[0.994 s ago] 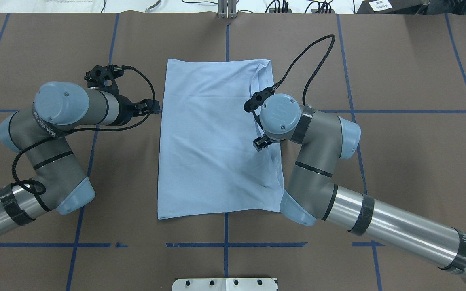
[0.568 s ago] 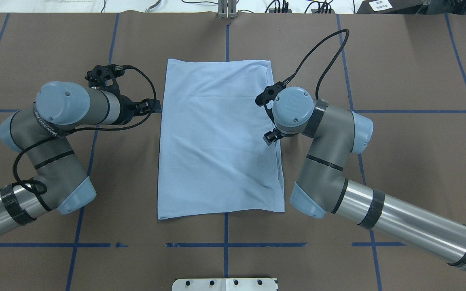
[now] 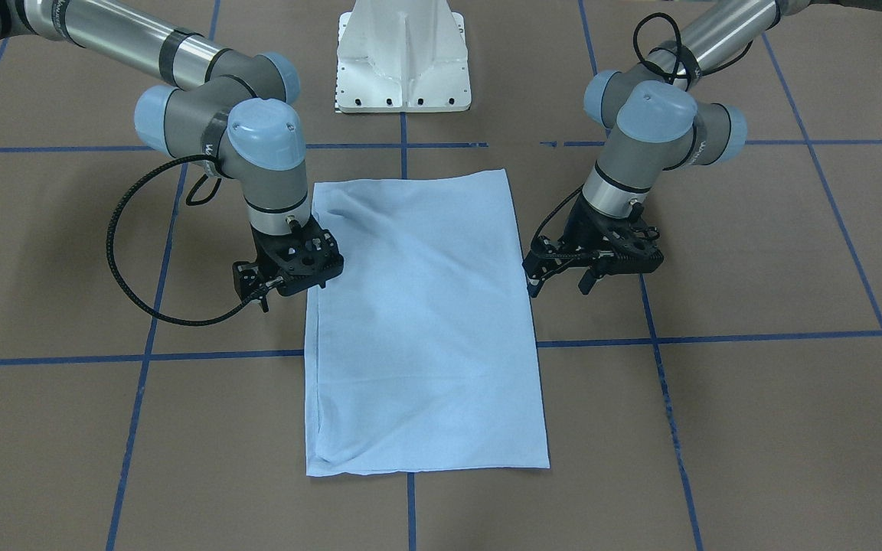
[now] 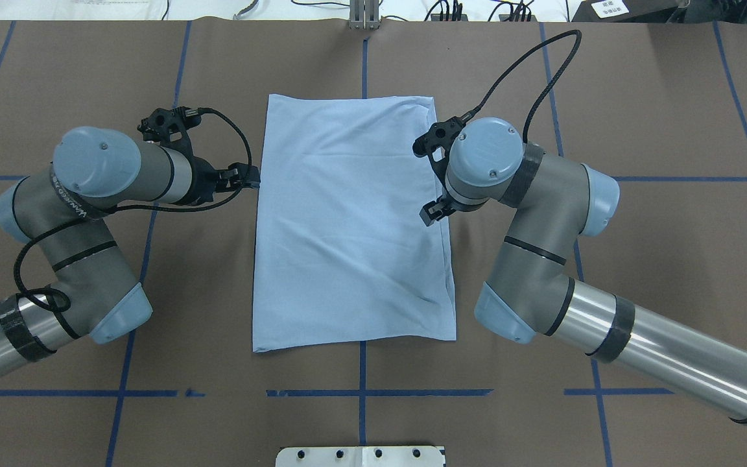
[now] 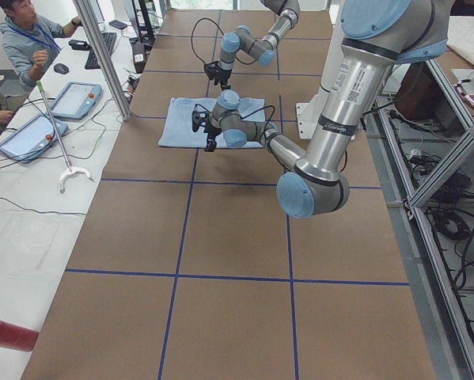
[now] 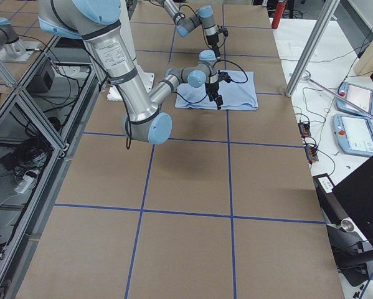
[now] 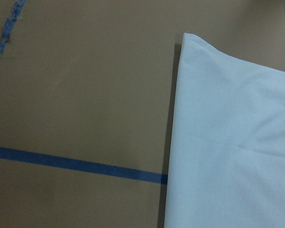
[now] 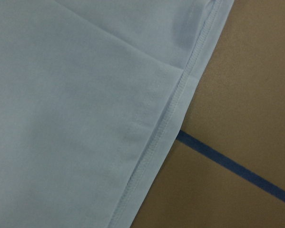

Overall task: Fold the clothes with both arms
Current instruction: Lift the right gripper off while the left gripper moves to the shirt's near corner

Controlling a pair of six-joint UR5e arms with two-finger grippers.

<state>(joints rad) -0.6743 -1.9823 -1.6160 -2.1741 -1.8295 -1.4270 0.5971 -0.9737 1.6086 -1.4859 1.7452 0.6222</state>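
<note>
The light blue T-shirt, folded into a tall smooth rectangle with no print showing, lies flat in the middle of the brown paper-covered table, across the blue tape grid lines. The left grey-metal jointed arm reaches in from the side, and its black two-finger left gripper sits just beside the shirt's long edge, about a third of the way down from the far end. Its fingers are wide open. The right grey-metal arm bends over the opposite long edge, with the black right gripper pointing down above that edge. Its fingers are wide open too. The right wrist view shows the stitched hem lying flat on the table. The white pedestal base stands on the near side of the shirt.
</note>
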